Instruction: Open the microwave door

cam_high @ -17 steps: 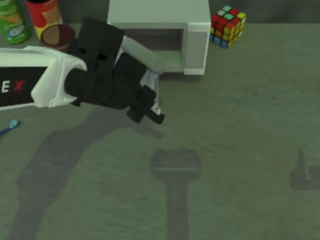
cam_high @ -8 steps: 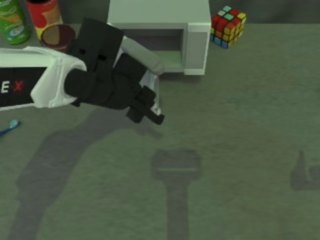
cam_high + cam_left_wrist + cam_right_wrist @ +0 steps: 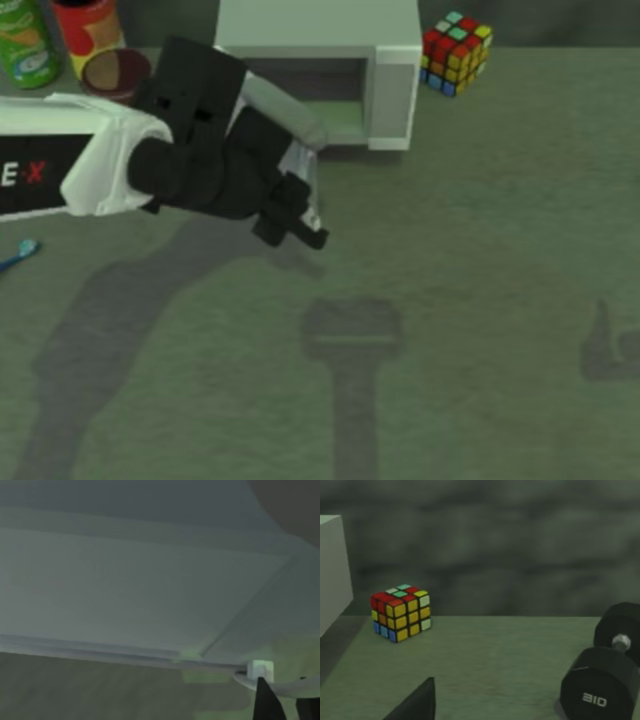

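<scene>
The microwave (image 3: 330,25) stands at the back middle of the table, its cavity showing. The microwave door (image 3: 285,110) is swung out toward the front left, with its white handle edge near my left gripper (image 3: 300,215). In the left wrist view the door panel (image 3: 125,580) fills most of the picture. The white handle (image 3: 260,669) sits right at the dark fingertips (image 3: 267,702), and my left gripper (image 3: 287,705) is shut on it. My right gripper (image 3: 415,705) is out of the top view, parked to the right, low over the table.
A colour cube (image 3: 455,52) sits just right of the microwave. A green can (image 3: 25,40), a red can (image 3: 88,30) and a brown-lidded jar (image 3: 115,72) stand at the back left. A blue toothbrush (image 3: 20,252) lies at the left edge. A black dumbbell (image 3: 600,690) lies near my right gripper.
</scene>
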Controlling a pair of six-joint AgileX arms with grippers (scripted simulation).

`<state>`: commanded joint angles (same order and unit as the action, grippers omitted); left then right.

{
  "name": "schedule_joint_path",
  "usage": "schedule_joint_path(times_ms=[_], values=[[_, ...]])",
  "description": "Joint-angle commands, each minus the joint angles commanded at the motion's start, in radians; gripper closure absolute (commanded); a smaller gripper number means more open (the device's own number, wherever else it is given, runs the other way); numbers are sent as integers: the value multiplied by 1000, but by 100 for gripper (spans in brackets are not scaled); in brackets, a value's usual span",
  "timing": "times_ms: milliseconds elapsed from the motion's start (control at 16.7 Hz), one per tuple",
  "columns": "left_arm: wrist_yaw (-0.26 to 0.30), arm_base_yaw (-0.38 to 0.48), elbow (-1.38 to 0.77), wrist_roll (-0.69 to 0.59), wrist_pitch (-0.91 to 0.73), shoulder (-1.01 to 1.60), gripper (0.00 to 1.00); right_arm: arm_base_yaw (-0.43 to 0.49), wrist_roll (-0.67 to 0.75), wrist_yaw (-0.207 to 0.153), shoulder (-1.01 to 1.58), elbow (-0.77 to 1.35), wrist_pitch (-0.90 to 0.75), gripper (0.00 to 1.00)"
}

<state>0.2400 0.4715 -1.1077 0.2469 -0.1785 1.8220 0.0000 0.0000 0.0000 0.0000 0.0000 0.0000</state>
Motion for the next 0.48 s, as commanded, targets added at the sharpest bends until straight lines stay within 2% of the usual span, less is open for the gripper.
schedule_joint_path(times_ms=[480], values=[[8, 8, 2, -5, -1, 0, 100, 0, 0, 0, 0, 0, 0, 0]])
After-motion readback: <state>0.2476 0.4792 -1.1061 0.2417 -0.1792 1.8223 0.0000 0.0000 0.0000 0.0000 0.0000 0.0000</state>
